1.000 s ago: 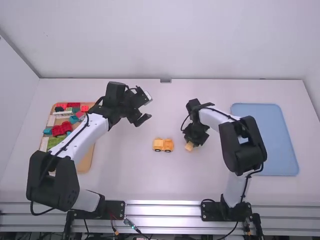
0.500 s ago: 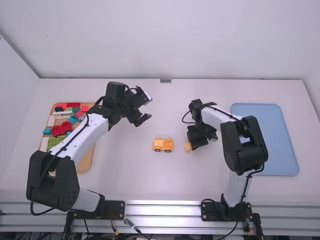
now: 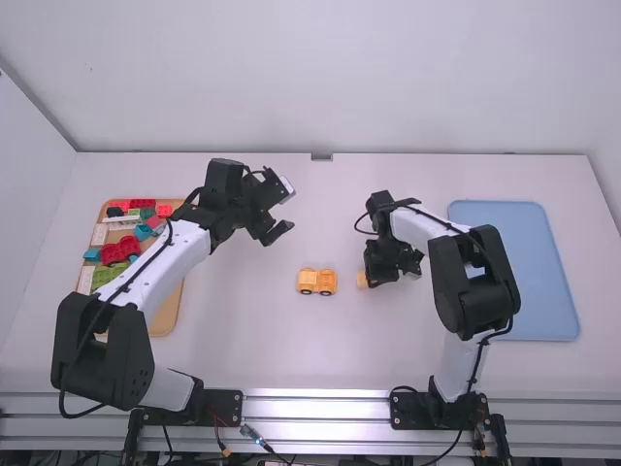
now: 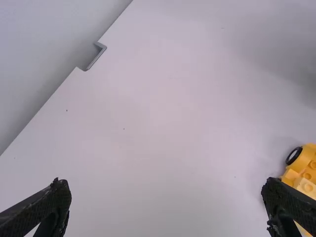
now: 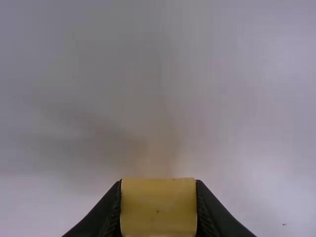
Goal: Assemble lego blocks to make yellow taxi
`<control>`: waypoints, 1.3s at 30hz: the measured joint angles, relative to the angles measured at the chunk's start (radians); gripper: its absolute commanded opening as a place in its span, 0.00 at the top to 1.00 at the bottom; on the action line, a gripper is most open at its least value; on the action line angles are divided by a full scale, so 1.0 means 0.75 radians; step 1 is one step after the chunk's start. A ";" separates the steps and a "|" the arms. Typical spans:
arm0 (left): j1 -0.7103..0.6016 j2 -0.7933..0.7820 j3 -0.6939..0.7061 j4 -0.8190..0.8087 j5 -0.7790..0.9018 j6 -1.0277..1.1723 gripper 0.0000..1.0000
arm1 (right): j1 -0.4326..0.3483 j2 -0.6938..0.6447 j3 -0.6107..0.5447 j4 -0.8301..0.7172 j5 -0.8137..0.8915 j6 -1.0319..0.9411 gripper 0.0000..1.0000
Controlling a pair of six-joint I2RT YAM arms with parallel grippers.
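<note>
Left tool [image 3: 287, 209]: I have it apart;
Right tool [image 3: 370, 277]: I hold yellow block [image 5: 158, 207] clamped;
Car [image 3: 316, 282]: on counter [image 3: 233, 335]; near the block.

two robot arms [image 3: 155, 267], two trays [image 3: 519, 272], one small yellow car [image 3: 316, 282] and one separate yellow block [image 5: 158, 207] share one white table [image 3: 252, 340], with multicolored blocks [image 3: 120, 250] too crowded to count.

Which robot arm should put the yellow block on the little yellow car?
Probably the right: its tool grips the yellow block, just beside the yellow toy car. The left tool is open and empty.
</note>
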 measured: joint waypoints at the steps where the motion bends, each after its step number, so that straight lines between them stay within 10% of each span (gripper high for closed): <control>1: 0.000 0.000 0.000 0.000 0.000 0.000 0.01 | 0.000 0.000 0.000 0.006 -0.001 0.005 0.83; 14: 0.000 0.000 -0.001 0.000 -0.001 0.001 0.01 | 0.000 -0.002 -0.021 0.106 -0.005 0.015 0.85; 19: 0.000 0.000 0.000 0.000 -0.001 0.000 0.01 | 0.000 -0.002 -0.098 0.197 -0.054 0.007 0.44; 29: 0.001 0.000 -0.001 0.000 0.000 0.000 0.01 | -0.020 -0.002 -0.108 0.209 -0.098 -0.077 0.04; 39: 0.000 0.000 0.000 0.000 0.000 0.001 0.01 | -0.057 -0.003 -0.109 0.275 -0.220 -0.221 0.01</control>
